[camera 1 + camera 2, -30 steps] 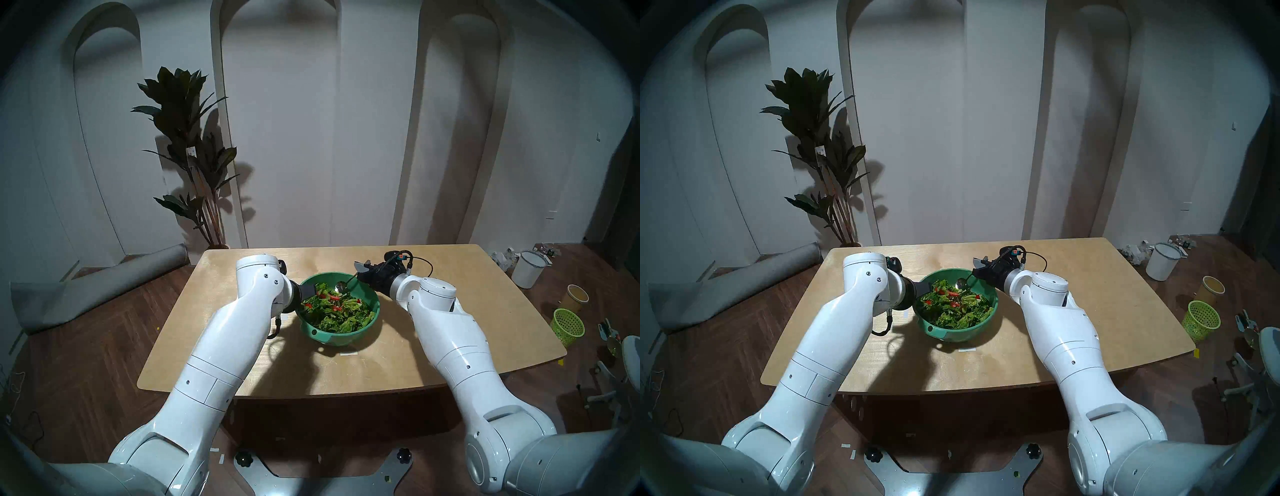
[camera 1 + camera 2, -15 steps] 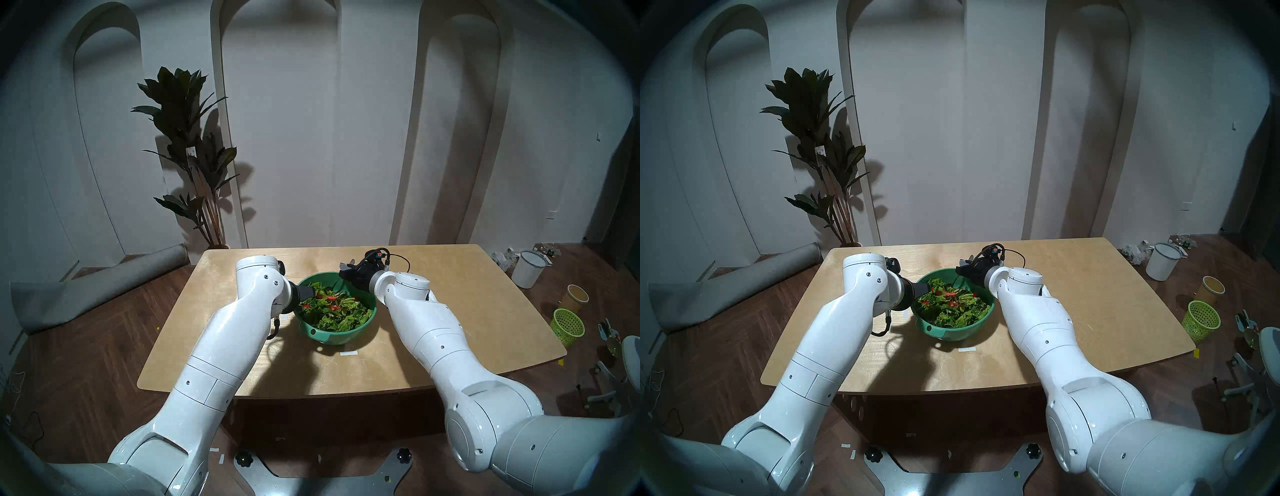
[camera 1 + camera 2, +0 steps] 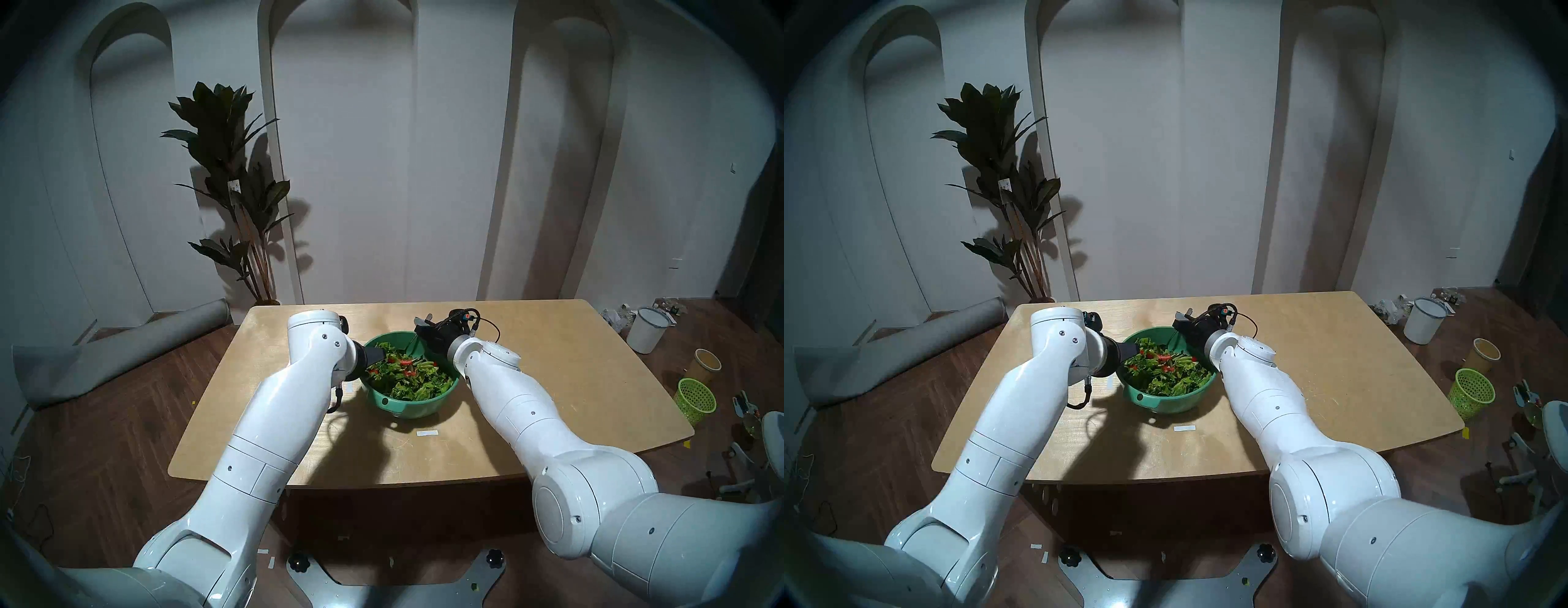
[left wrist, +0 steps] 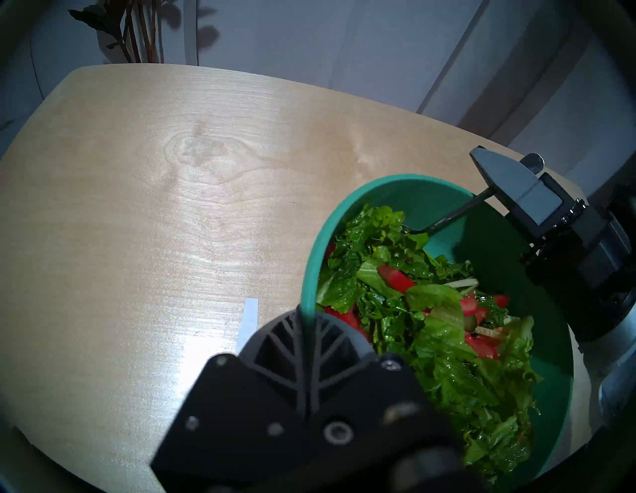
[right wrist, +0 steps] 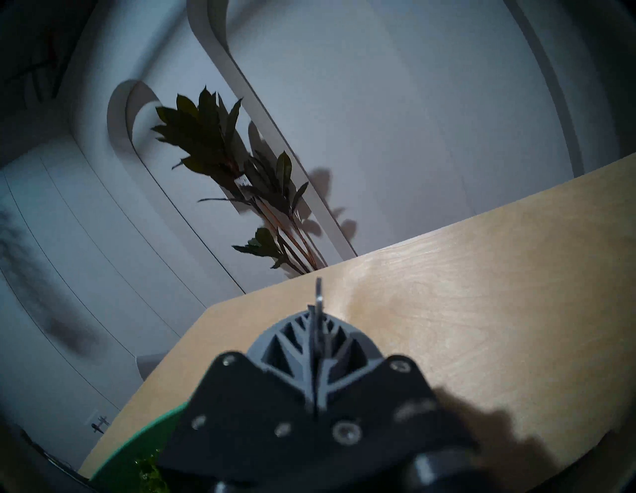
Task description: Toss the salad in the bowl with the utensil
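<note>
The teal bowl (image 3: 418, 409) stands mid-table, holding the salad (image 3: 407, 375) of green leaves and red pieces. My left gripper (image 3: 377, 353) is shut on the bowl's left rim; in the left wrist view its fingers (image 4: 292, 341) pinch the rim (image 4: 395, 179). My right gripper (image 3: 424, 329) hovers over the far right rim, shut on the metal spoon (image 4: 451, 215). The handle slants down into the leaves (image 4: 413, 310), which hide the round end. In the right wrist view the handle's tip (image 5: 319, 292) sticks up from between the shut fingers.
A white tape strip (image 3: 426, 433) lies on the wooden table (image 3: 551, 382) in front of the bowl. On the floor to the right are a lime mesh basket (image 3: 695, 399), a yellow cup (image 3: 706, 363) and a white bucket (image 3: 647, 329). A plant (image 3: 237, 191) stands behind.
My right arm swung left toward the bowl. The spoon, raised above the salad a second ago, has dipped until its round end is under the leaves. The bowl shifted slightly.
</note>
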Controlling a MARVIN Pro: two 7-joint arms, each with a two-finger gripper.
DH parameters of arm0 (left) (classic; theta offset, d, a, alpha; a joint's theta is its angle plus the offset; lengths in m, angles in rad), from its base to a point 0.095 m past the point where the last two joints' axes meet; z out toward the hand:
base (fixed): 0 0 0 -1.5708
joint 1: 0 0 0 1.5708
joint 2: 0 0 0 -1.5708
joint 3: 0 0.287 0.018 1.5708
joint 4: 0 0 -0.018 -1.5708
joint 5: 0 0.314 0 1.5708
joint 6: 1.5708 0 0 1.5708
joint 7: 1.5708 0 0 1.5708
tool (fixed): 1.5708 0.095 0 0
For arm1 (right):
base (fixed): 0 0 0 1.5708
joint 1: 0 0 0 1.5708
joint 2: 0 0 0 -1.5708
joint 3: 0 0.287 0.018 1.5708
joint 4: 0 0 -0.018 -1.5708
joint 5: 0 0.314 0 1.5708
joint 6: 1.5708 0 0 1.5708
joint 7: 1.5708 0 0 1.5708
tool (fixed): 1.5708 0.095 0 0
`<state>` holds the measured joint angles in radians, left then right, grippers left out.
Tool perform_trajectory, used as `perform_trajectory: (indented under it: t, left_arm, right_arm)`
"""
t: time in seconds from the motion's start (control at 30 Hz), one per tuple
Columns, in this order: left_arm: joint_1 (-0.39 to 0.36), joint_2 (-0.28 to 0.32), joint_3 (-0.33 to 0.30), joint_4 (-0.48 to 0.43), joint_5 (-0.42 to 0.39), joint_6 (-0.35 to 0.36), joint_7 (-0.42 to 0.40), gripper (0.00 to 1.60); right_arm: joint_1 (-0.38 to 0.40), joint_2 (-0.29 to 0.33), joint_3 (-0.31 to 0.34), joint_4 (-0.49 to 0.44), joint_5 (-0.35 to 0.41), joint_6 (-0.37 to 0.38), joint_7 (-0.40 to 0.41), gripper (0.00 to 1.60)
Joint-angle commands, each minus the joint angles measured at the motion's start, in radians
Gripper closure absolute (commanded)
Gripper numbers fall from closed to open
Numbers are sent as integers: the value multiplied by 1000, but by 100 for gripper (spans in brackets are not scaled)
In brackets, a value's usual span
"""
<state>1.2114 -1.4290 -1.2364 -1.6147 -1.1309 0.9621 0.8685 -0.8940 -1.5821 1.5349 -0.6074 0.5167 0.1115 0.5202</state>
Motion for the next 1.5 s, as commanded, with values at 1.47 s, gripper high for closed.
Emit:
perform_trajectory:
  t: [1.47]
  left_arm:
    - [-33,2,12,-25,-39,-2,103,160]
  right_arm:
    - [-323,144,-95,-659,13,451,305,160]
